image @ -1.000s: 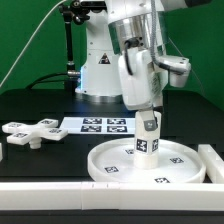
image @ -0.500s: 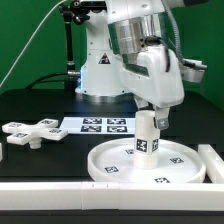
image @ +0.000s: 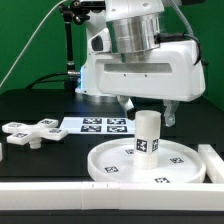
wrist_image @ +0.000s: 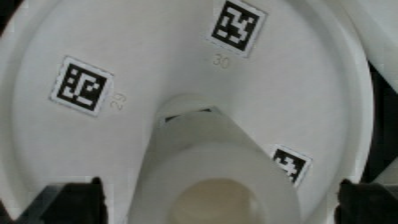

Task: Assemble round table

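Observation:
The large rimmed round disc (image: 150, 162) lies flat on the black table at the exterior view's right. It fills most of the wrist view (wrist_image: 160, 60). The short cylinder post (image: 148, 135) stands upright in the disc's middle, and its top shows in the wrist view (wrist_image: 222, 190). My gripper (image: 148, 108) is just above the post's top, open, with one finger on each side and neither touching it (wrist_image: 217, 200). The cross-shaped piece (image: 30, 130) lies on the table at the exterior view's left, far from the gripper.
The marker board (image: 105, 124) lies flat behind the disc. A long white bar (image: 90, 190) runs along the front edge and turns up at the right (image: 214, 160). The robot base (image: 100, 70) stands at the back.
The gripper has turned about its vertical axis, so its wide side now faces the exterior camera. It is still not holding the post. The post still stands on the disc.

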